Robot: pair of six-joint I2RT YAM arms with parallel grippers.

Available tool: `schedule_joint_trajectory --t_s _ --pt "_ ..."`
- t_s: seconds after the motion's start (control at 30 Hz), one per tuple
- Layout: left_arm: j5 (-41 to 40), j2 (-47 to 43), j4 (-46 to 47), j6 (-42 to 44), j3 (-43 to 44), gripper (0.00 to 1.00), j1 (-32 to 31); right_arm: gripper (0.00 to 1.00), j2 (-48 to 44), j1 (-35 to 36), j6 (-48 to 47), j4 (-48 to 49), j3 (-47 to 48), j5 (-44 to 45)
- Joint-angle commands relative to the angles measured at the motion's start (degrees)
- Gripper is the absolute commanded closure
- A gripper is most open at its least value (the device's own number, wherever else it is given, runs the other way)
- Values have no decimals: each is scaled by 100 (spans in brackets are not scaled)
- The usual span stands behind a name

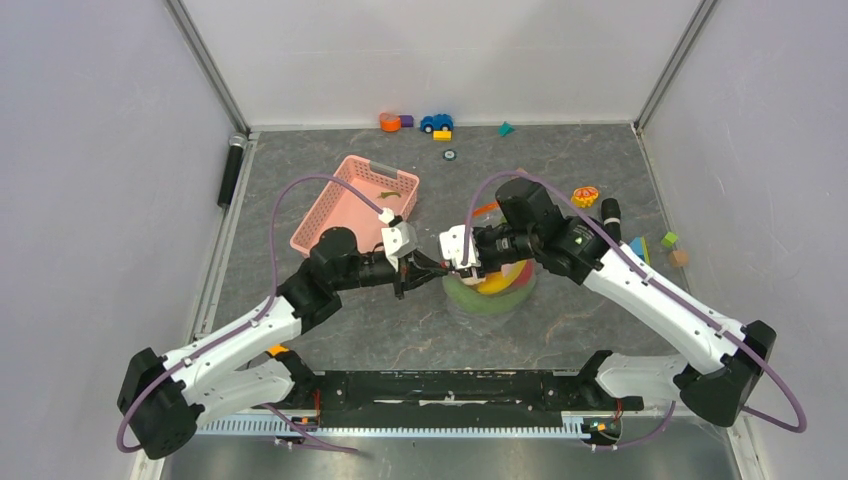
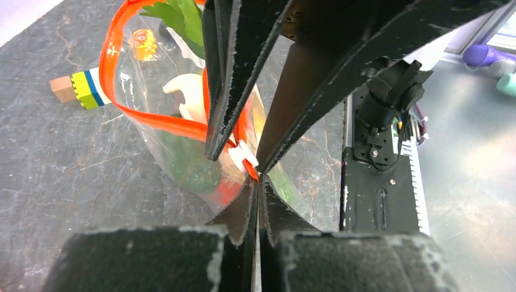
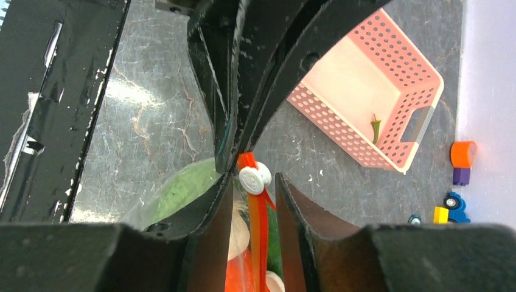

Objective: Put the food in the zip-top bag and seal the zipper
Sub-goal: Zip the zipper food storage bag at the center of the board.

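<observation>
A clear zip-top bag (image 1: 490,290) stuffed with toy food sits near the middle of the grey table (image 1: 380,330), between the two arms and in front of the pink lattice basket (image 1: 350,205). Its orange-red zipper (image 2: 137,115) loops open on the far side in the left wrist view, while the near end narrows to a point at the small white slider knob (image 3: 255,180). Through the plastic show a long green cucumber (image 2: 191,164), a white mushroom (image 2: 188,94) and the carrot's green leaves (image 2: 179,15); from above, yellow and pink pieces lie among the green.

The left gripper (image 2: 258,177) is pressed fully closed, its fingertips meeting on the tip of the zipper strip just beyond the knob. The right gripper (image 3: 252,177) stands partly open, its fingers on either side of the strip with the knob between them; whether its pads actually touch the knob cannot be told. The two grippers meet head-on above the bag's left edge.

Inside the basket lies a small green stem-like scrap (image 3: 376,128). Along the back wall are an orange block (image 1: 390,122), a purple one (image 1: 406,121), a blue toy car (image 1: 436,122) and a yellow brick (image 1: 442,135). More coloured blocks (image 1: 670,248) lie at the right edge.
</observation>
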Motion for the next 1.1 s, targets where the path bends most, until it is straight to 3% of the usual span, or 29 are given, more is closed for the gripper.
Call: schedule_joint_trajectory --t_s 0.0,0.4,0.77,1.07 --pt "190 -264 -82 608 387 98 9 63 103 80 -87 -167 287 39" --pt "-10 -281 -364 727 476 98 6 63 -79 301 -197 -191 311 -252" --pt "-403 -484 -355 606 376 98 4 89 -85 442 -46 -213 298 274" --pt "-1266 -924 0 191 -213 98 8 89 -492 445 231 64 -104 1141"
